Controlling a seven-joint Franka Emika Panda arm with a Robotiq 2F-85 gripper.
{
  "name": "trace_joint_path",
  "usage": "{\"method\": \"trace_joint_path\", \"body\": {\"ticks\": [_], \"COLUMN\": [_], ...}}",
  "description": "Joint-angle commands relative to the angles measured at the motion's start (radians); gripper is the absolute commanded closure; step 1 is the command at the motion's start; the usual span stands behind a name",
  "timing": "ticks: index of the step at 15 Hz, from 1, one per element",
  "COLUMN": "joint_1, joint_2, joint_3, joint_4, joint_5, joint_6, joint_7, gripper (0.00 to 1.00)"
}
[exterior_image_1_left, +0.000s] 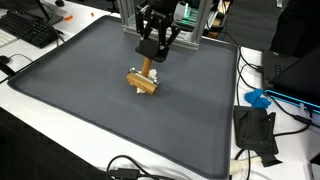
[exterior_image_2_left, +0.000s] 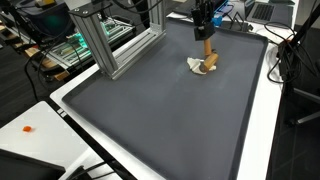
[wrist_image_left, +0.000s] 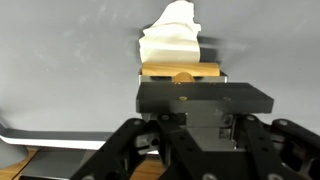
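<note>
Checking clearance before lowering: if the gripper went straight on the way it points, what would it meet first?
Probably the dark grey mat or the white dough on it, met by the light brown wooden roller whose handle the gripper holds.

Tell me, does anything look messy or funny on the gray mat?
A piece of white dough lies bunched against the wooden roller, right under the gripper on the gray mat. It looks scrunched, not flat. Nothing looks spilled or broken.
</note>
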Motion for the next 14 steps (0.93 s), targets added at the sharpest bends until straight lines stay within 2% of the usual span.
{"method": "trace_joint_path", "body": {"ticks": [1,6,14], "joint_1": [0.001,0.001,0.011], "joint_2": [0.014,0.0,-0.026], "joint_3": [0.0,0.0,0.004], "joint_4": [-0.027,-0.019,-0.021], "joint_5": [0.121,0.212,0.211], "joint_6": [-0.102,-0.179,-0.297], "joint_7": [-0.119,-0.21,-0.191], "gripper": [0.77,0.77,0.77]}}
